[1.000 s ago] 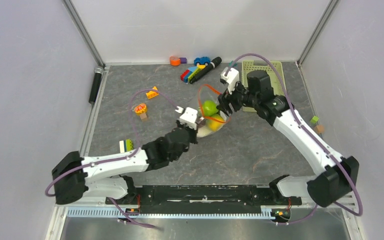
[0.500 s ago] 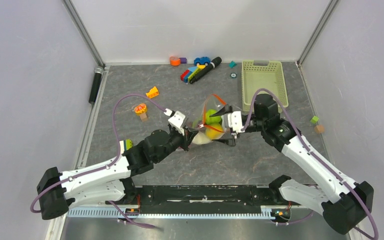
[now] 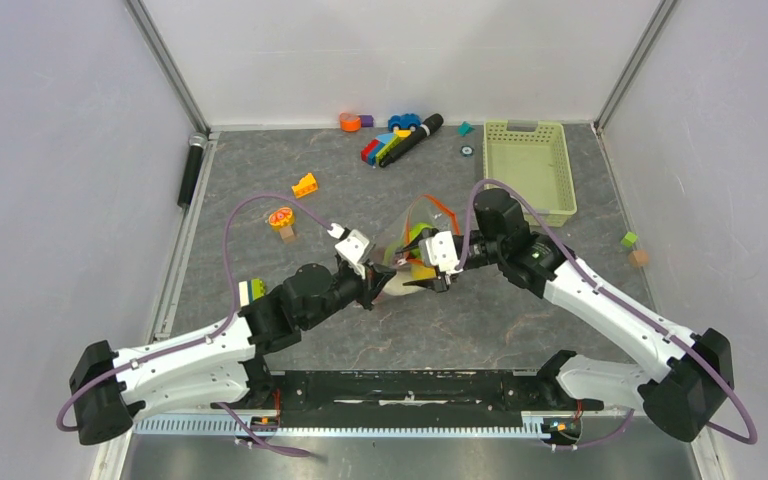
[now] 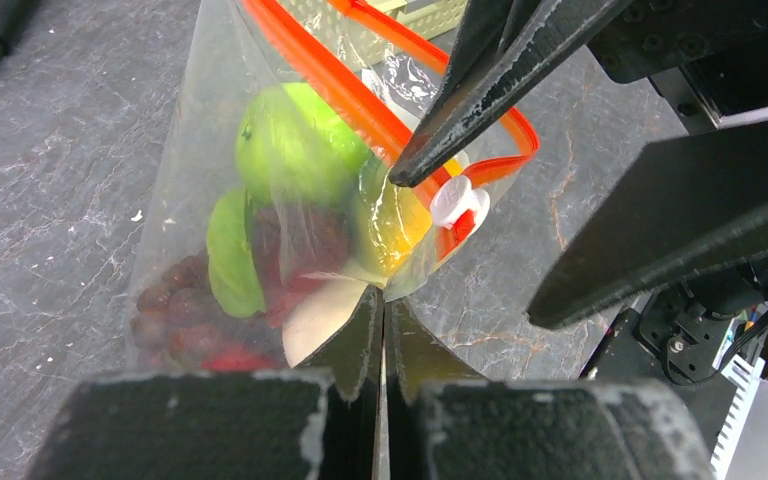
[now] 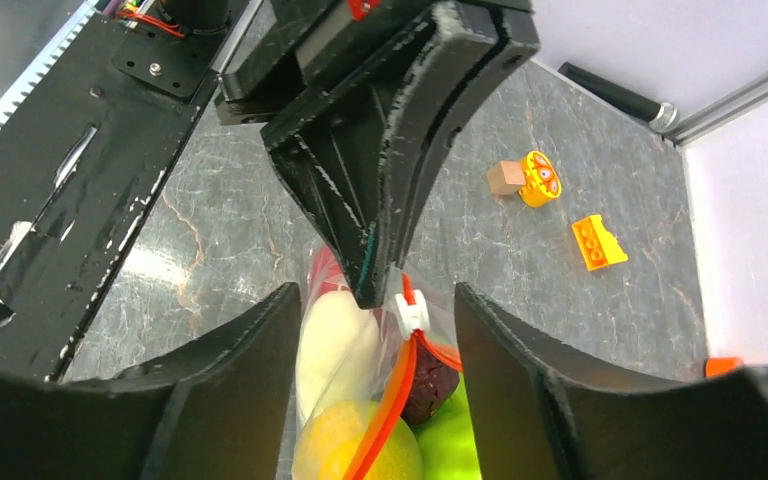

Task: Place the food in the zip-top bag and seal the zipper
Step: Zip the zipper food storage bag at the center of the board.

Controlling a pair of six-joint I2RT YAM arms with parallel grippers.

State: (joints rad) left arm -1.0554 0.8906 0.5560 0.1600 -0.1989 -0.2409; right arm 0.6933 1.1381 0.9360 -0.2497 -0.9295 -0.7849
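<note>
The clear zip-top bag (image 3: 407,240) lies mid-table, holding the food: green fruit (image 4: 290,135), yellow fruit (image 5: 360,445), white radish (image 5: 335,345) and dark red grapes (image 4: 175,305). The red-orange zipper (image 4: 360,95) stands open in a loop. Its white slider (image 4: 457,200) sits at the near end and also shows in the right wrist view (image 5: 412,312). My left gripper (image 4: 381,298) is shut on the bag's corner just beside the slider. My right gripper (image 5: 375,300) is open, its fingers (image 4: 490,90) on either side of the slider and bag end, not touching.
A pale green basket (image 3: 525,165) stands at the back right. Toy blocks and a marker (image 3: 400,135) lie at the back. The orange-slice toy (image 3: 281,217), an orange block (image 3: 305,185) and a black cylinder (image 3: 191,170) are on the left. Small blocks (image 3: 632,245) are on the right.
My right gripper has come down from beside the basket to the bag's near end and now straddles the slider. My left arm has drawn back toward me, still holding the bag.
</note>
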